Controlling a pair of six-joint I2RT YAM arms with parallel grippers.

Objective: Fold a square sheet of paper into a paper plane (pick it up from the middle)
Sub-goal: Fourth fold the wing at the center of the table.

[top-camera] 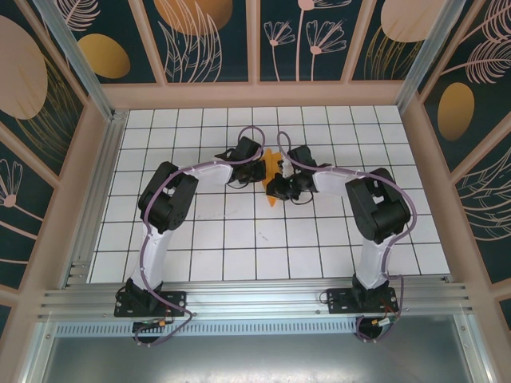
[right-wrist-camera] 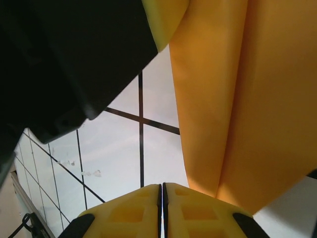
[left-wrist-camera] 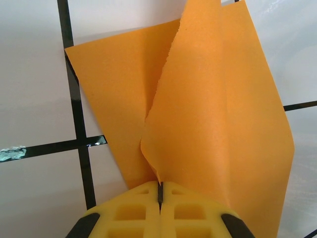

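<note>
The bright-orange sheet of paper (top-camera: 274, 163) hangs folded between the two arms at the middle of the grid, its narrow point toward the arm bases. In the left wrist view two flaps of the paper (left-wrist-camera: 218, 124) rise from the table, one overlapping the other. My left gripper (left-wrist-camera: 160, 187) is shut, with the paper's lower edge pinched between its yellow fingers. My right gripper (right-wrist-camera: 162, 187) is slightly open with nothing between its fingers. A creased fold of the paper (right-wrist-camera: 237, 99) hangs just to its right. In the top view the left gripper (top-camera: 260, 169) and right gripper (top-camera: 277, 186) nearly touch.
The left arm's black wrist body (right-wrist-camera: 74, 59) looms close over the right gripper's upper left. The white grid table (top-camera: 239, 231) is walled by a wooden frame with leaf-patterned panels (top-camera: 192, 32). An aluminium rail (top-camera: 255, 299) runs along the near edge.
</note>
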